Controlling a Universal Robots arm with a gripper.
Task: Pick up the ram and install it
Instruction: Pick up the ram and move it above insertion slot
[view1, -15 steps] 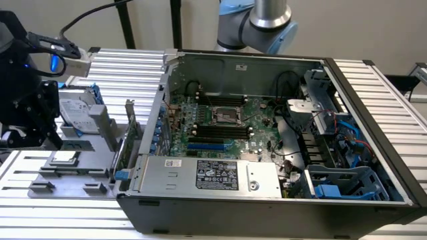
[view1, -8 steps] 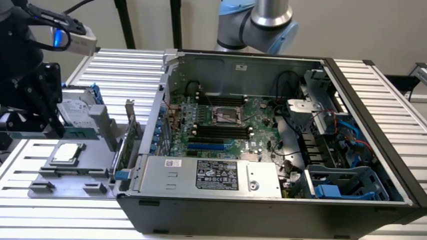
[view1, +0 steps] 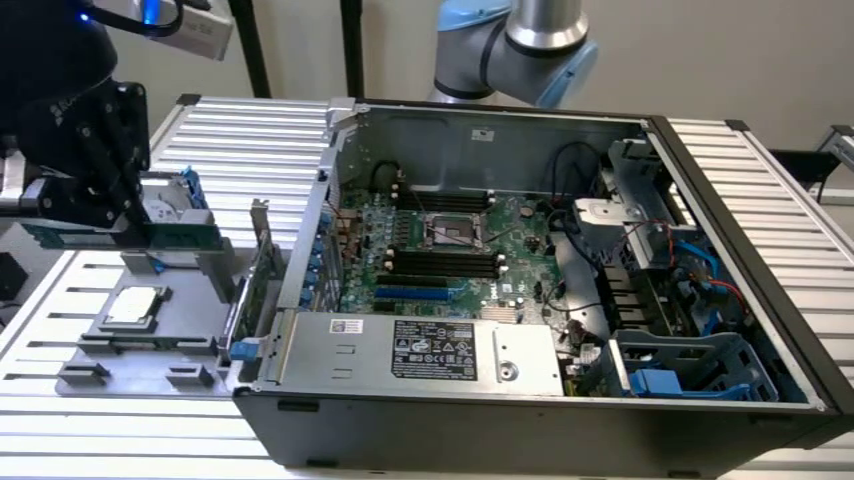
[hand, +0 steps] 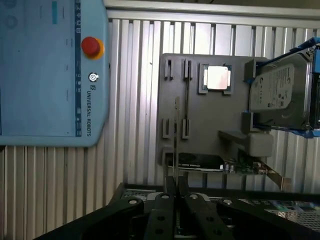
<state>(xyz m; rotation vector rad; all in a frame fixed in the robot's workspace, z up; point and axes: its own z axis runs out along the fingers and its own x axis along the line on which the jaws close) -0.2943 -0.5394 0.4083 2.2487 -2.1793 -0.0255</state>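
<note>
**Ram in grip, above tray**

Ram (hand: 176, 145) pinched edge-on between jaws of gripper (hand: 176, 196), held over grey parts tray (hand: 210, 115), beside hard drive (hand: 275, 92). Narrow hold judged to leave a long edge free for seating. Open computer case (view1: 534, 435) well apart; memory slots (view1: 441, 265) apparently unfilled.

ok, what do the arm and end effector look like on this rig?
The arm has silver-grey tube sections and light-blue joint caps. The end effector is matte black and blocky, with two flat black fingers dotted with round screw holes. A silver-grey camera box with a blue light is mounted near the wrist.
</note>
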